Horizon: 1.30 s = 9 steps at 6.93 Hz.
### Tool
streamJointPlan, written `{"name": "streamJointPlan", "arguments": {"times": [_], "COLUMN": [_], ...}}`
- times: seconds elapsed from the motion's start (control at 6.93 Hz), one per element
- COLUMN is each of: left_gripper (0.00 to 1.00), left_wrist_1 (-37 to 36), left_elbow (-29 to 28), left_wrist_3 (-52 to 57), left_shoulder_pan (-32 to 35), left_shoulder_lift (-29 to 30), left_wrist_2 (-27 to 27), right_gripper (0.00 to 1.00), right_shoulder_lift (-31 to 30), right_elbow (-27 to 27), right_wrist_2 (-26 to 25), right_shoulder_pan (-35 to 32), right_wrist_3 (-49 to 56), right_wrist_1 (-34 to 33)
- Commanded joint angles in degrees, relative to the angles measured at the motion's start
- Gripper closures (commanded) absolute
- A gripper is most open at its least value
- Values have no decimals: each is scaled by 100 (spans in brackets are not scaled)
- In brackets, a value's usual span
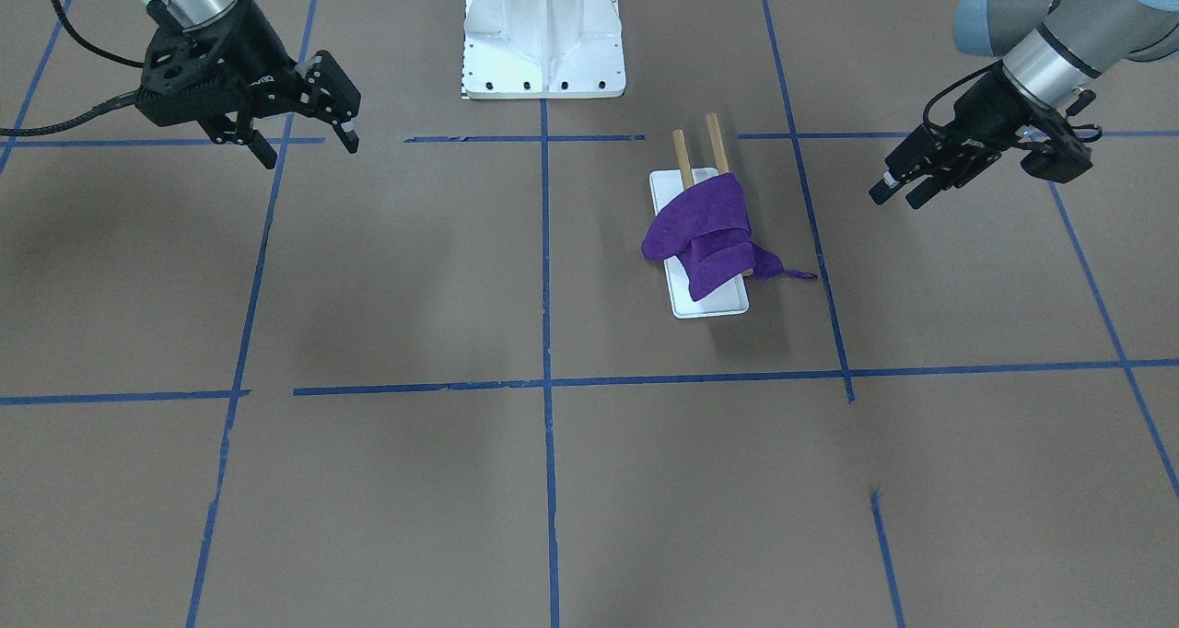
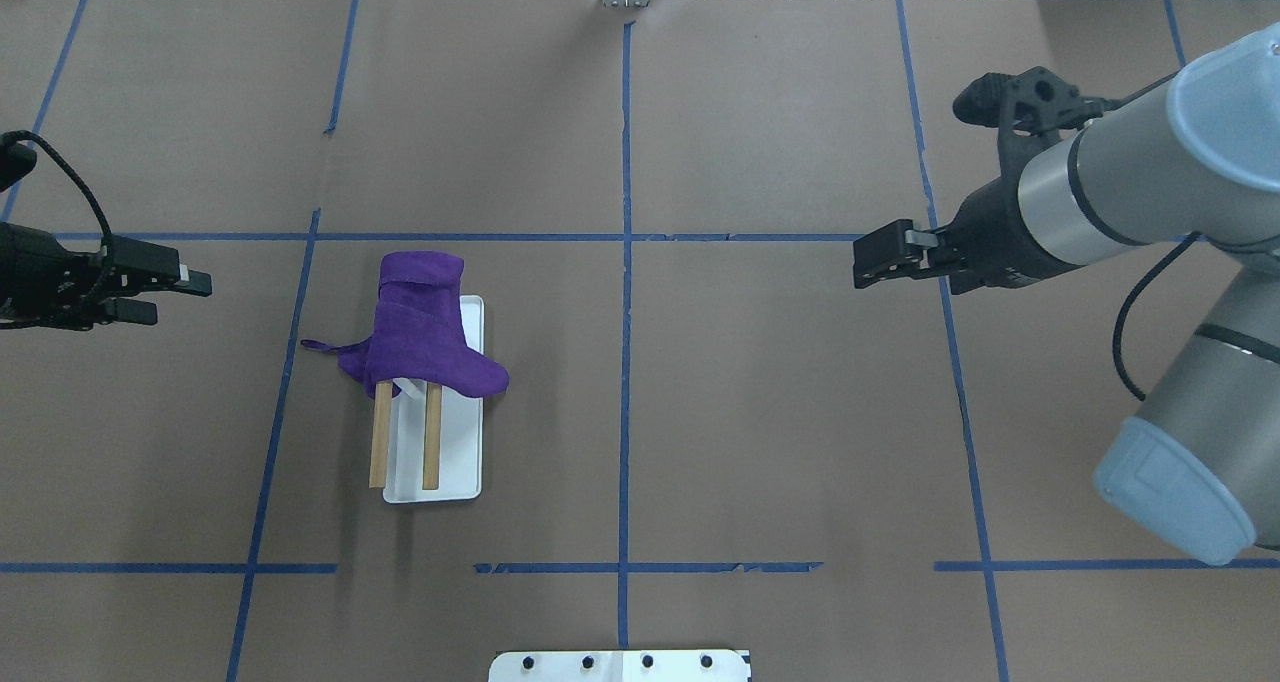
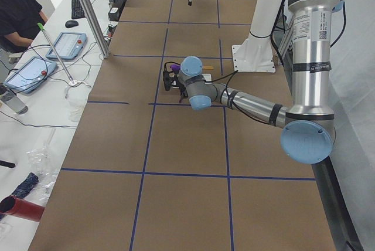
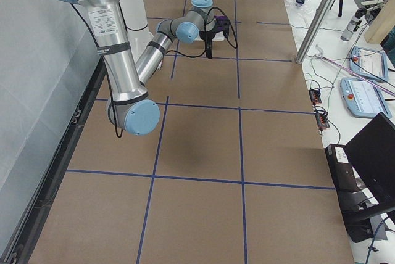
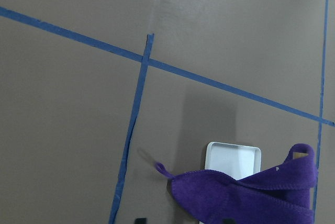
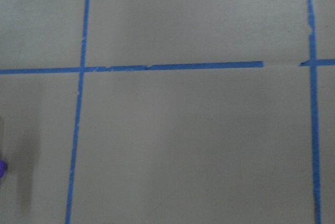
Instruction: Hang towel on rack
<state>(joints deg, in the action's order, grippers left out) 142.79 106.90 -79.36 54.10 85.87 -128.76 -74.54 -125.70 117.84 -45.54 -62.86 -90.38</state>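
Towel (image 2: 420,334) is draped in a bunched, folded heap across the rack (image 2: 460,467), covering the far half of both wooden dowels (image 2: 380,447) and hanging down on either side. The dowel ends nearer the robot stick out bare above the white base. One purple lobe spills over the base's edge on the side toward the middle of the surface (image 2: 760,412), and the thin loop (image 2: 314,345) pokes out on the opposite side, toward the robot's left, lying on the brown paper. The rack sits in the robot's left half of the surface, inside one square of blue tape lines, just beside the tape line on its left.

The left claw (image 2: 180,298) hangs above the surface well apart from the towel, out past that tape line, its fingers spread with nothing between them; its wrist camera looks down on the loop and the base's far end. The right claw (image 1: 310,152) hangs far off over the other half, fingers spread wide and also empty. A large white bolted pedestal (image 1: 543,34) stands at the robot's edge.
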Motion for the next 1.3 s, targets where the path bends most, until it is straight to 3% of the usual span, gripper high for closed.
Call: {"name": "streamJointPlan", "arguments": {"times": [0.0, 0.14, 0.43, 0.58, 0.72, 0.87, 1.01, 1.15], "left_gripper": [0, 0, 0, 0, 0, 0, 0, 0], "left_wrist_1": [48, 13, -397, -1419, -2699, -4600, -5785, -5867], "left_elbow": [-264, -605, -863, -838, -811, -663, -601, -696], "left_wrist_3": [1648, 3166, 5534, 6816, 7821, 8057, 8059, 8051], "left_shoulder_pan": [74, 570, 1571, 2343, 3003, 3610, 4042, 4099], "left_shoulder_lift": [-375, -517, -712, -642, -128, 599, 920, 836], "left_wrist_2": [0, -8, -8, -8, -8, -61, -522, -866], "right_gripper": [0, 0, 0, 0, 0, 0, 0, 0], "right_shoulder_lift": [-916, -1462, -1826, -1845, -1836, -1793, -1792, -1819], "right_elbow": [20, 89, 858, 1394, 1948, 2284, 2313, 2557], "right_wrist_2": [73, 125, 1314, 1486, 1497, 1497, 1436, 1392], "right_shoulder_pan": [-655, -1189, -2680, -3175, -3580, -3872, -3875, -3883], "right_wrist_3": [541, 1634, 3645, 4736, 5487, 6156, 6215, 6241], "right_wrist_1": [12, 12, -23, -41, 3, -5, -14, 29]}}
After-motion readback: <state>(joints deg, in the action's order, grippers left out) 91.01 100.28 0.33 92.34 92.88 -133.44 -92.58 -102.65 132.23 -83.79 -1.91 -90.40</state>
